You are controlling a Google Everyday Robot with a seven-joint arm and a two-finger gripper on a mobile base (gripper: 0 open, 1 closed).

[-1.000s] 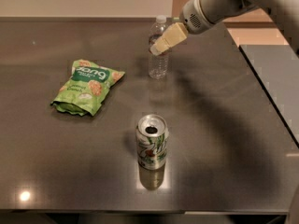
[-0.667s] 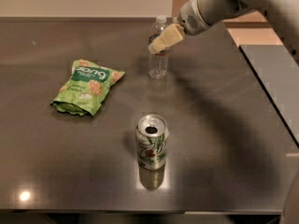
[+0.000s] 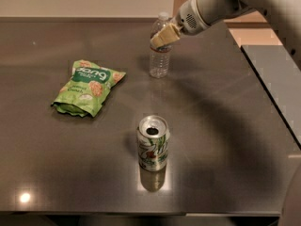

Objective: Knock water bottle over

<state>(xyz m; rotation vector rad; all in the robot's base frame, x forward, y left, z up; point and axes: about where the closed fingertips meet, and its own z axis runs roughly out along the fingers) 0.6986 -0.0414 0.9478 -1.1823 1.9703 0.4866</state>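
Observation:
The water bottle (image 3: 160, 51) is small, clear and ribbed, with a white cap. It stands upright at the back middle of the dark table (image 3: 221, 126). My gripper (image 3: 161, 38) reaches in from the upper right on the white arm. Its tan fingertips overlap the bottle's upper part, just below the cap.
A green-and-white soda can (image 3: 152, 143) stands upright, opened, in the front middle. A green chip bag (image 3: 87, 86) lies flat on the left. A second grey surface (image 3: 277, 74) adjoins the table's right edge.
My gripper has shifted slightly up and to the left along the bottle's upper part. The bottle still stands upright but has shifted slightly toward the back.

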